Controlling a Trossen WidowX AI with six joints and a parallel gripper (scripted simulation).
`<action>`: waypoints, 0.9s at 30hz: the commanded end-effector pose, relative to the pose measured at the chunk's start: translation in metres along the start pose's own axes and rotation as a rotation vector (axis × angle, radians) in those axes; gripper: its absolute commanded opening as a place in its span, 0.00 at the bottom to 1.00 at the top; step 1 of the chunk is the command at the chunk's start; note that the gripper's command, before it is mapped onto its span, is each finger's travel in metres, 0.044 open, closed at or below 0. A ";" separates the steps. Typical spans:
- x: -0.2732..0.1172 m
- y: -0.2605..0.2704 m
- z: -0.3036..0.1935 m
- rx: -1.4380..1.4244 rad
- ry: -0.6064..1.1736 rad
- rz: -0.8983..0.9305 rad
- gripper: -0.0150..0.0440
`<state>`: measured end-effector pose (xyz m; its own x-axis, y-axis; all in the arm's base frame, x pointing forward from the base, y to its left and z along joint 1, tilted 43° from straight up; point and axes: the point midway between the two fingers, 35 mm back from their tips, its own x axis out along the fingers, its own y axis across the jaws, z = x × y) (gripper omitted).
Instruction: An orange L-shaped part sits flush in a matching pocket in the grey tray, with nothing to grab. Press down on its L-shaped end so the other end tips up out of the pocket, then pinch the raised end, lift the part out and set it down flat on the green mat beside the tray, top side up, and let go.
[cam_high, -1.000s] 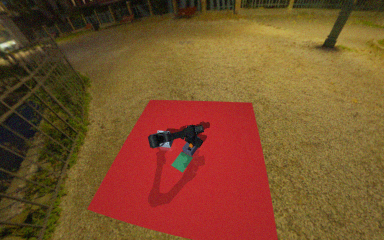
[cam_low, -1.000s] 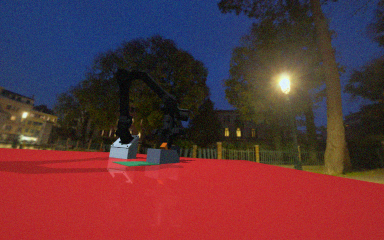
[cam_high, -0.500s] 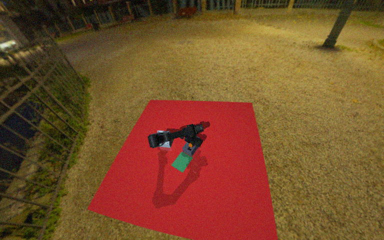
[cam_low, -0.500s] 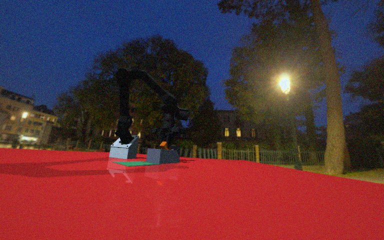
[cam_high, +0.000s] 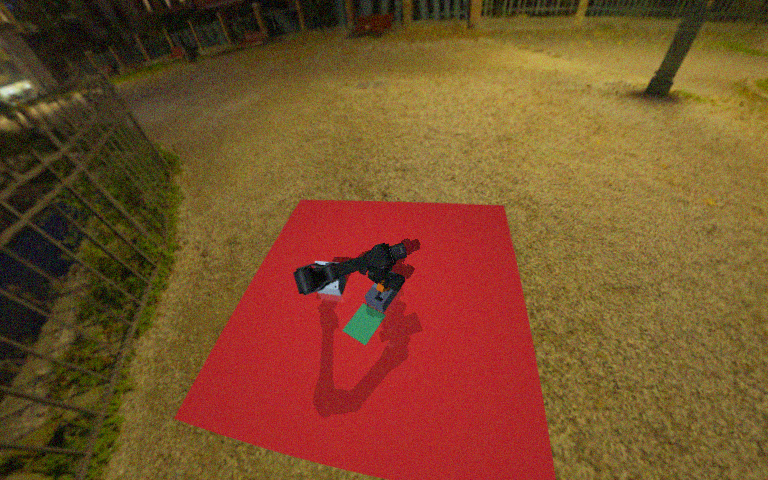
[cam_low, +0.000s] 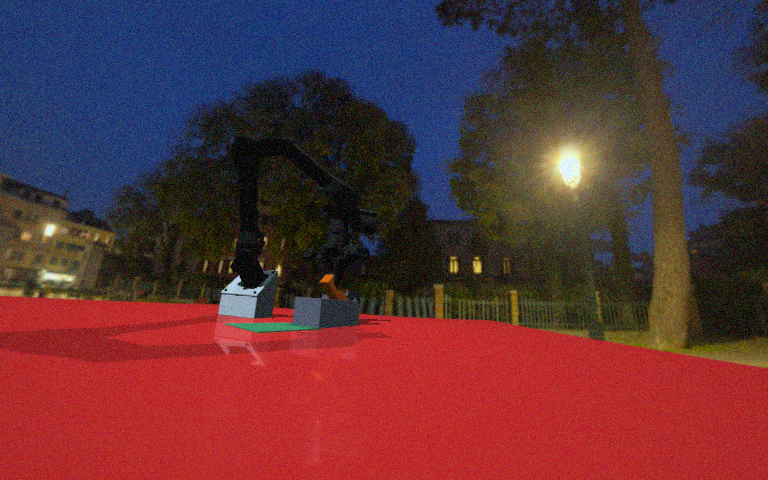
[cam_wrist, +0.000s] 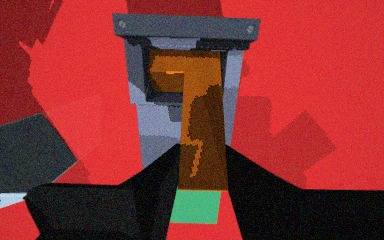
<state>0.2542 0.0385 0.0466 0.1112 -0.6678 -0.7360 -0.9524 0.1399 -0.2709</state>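
The orange L-shaped part (cam_high: 380, 287) (cam_low: 335, 290) (cam_wrist: 204, 75) is tilted, its straight end raised well above the grey tray (cam_high: 387, 300) (cam_low: 322, 313) (cam_wrist: 185, 27). Its L-shaped end is low, at the wide part of the pocket; how deep it sits is hard to tell. My gripper (cam_wrist: 201, 149) is shut on the part's straight arm, one black finger on each side in the wrist view. In the top and exterior views the fingers are dark and partly hidden. The green mat (cam_high: 363, 324) (cam_low: 266, 327) (cam_wrist: 195, 207) lies flat beside the tray, with nothing on it.
The tray's raised bar with two screws crosses its far end in the wrist view. The arm's pale base (cam_high: 330, 288) (cam_low: 244, 304) stands on the red surface (cam_high: 453, 367) (cam_low: 453, 396) (cam_wrist: 310, 60), left of the tray in the top and exterior views. The arm's shadow falls across the red surface.
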 end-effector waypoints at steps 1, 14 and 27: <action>-0.009 -0.002 0.001 0.007 -0.009 -0.003 0.25; -0.029 -0.001 0.001 0.007 -0.009 -0.002 0.25; -0.049 -0.001 0.001 0.006 -0.009 -0.002 0.25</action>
<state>0.2498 0.0666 0.0772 0.1129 -0.6659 -0.7375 -0.9525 0.1389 -0.2712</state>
